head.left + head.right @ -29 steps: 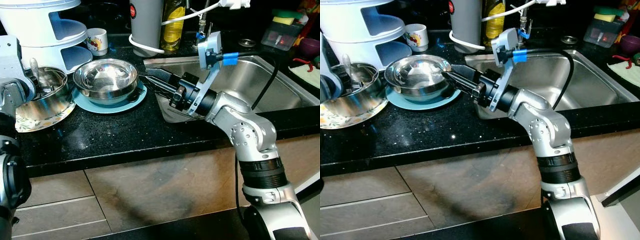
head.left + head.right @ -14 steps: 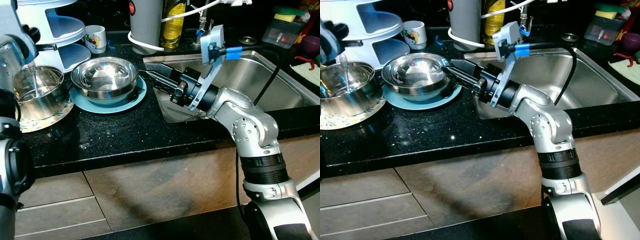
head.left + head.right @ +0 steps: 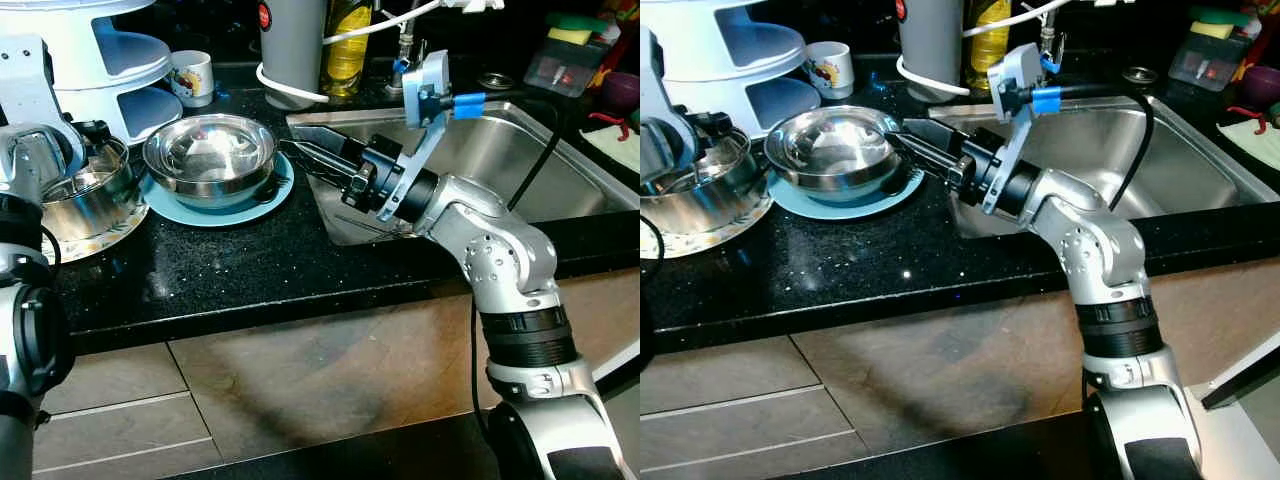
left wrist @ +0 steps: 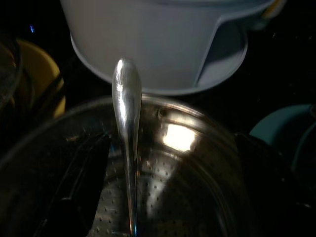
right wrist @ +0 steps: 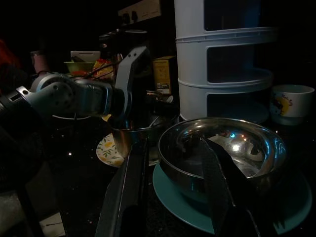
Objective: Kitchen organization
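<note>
The left gripper (image 3: 75,135) hangs above the steel pot (image 3: 85,205) at a spoon (image 4: 126,123) (grip unclear), suggesting a pickup, while the right gripper (image 3: 318,160) still hovers open, empty, beside the steel bowl (image 3: 208,155).

Mug (image 3: 194,78) nr oil bottle (image 3: 347,45); sponge (image 3: 575,32) beyond sink (image 3: 560,165).

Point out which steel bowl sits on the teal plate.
The wide steel bowl beside the sink, just ahead of the right gripper. The other steel bowl, at the left gripper, rests on a floral plate.
</note>
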You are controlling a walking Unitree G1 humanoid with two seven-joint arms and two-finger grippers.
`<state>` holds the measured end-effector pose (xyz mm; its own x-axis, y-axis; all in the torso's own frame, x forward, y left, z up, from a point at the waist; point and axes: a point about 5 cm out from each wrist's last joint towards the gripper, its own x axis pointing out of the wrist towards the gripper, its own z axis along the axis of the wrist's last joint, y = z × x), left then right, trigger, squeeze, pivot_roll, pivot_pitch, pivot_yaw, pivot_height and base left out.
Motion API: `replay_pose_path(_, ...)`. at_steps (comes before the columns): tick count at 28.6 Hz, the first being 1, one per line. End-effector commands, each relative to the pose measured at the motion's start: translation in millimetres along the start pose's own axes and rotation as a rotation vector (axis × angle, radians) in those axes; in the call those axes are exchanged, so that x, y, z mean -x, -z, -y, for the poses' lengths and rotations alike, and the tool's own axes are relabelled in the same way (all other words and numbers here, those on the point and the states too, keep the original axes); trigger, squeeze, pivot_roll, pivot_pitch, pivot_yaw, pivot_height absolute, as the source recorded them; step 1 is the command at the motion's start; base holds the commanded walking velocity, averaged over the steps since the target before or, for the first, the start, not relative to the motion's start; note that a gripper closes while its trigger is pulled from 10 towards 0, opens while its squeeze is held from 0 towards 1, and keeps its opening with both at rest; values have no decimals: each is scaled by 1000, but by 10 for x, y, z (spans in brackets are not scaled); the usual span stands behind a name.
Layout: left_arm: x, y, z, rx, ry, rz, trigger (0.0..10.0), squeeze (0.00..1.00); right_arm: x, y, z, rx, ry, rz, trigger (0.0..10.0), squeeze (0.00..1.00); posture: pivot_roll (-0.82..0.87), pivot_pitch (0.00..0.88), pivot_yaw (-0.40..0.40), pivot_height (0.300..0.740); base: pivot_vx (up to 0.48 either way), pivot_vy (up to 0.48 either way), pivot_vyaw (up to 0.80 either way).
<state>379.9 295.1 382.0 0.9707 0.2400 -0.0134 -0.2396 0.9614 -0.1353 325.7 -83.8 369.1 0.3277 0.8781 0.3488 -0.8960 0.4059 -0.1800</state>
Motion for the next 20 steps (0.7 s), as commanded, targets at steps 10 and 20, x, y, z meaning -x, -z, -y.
replay_pose_path(10,-68,167,-75,-8,-37,-76,10000,1000,3,-88,22,24,-9,10,10000,0,25,216,-10,740,0,0,0)
replay_pose_path(20,-86,249,-101,62,-43,-119,10000,1000,4,-114,52,32,-12,-1,10000,0,20,224,-4,740,0,0,0)
